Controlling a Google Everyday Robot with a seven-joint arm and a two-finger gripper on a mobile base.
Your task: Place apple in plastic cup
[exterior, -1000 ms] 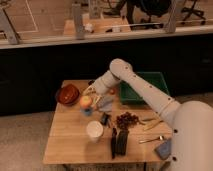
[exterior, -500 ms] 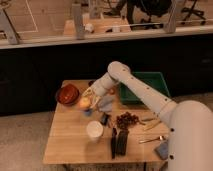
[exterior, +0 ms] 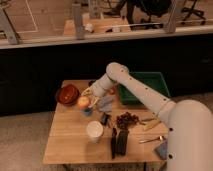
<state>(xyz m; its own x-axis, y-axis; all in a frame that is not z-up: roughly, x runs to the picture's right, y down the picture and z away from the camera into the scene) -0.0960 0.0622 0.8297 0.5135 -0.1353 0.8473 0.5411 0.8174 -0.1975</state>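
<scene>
The apple (exterior: 83,102), yellow-orange and round, is right above the small light-blue plastic cup (exterior: 88,112) on the left half of the wooden table (exterior: 65,145). Only the cup's lower part shows under the fruit. Whether the apple rests in the cup or hangs just over it I cannot tell. My gripper (exterior: 89,94) comes in from the right on the white arm and is up against the top right of the apple.
A red-brown bowl (exterior: 67,94) stands left of the apple. A white cup (exterior: 94,131) sits nearer the front. A grey cloth (exterior: 106,104), dark grapes (exterior: 126,120), black items (exterior: 119,142) and utensils (exterior: 150,140) lie to the right. A green bin (exterior: 145,87) is at the back right.
The gripper and forearm have edged slightly left over the apple and cup. The apple has shifted slightly left too.
</scene>
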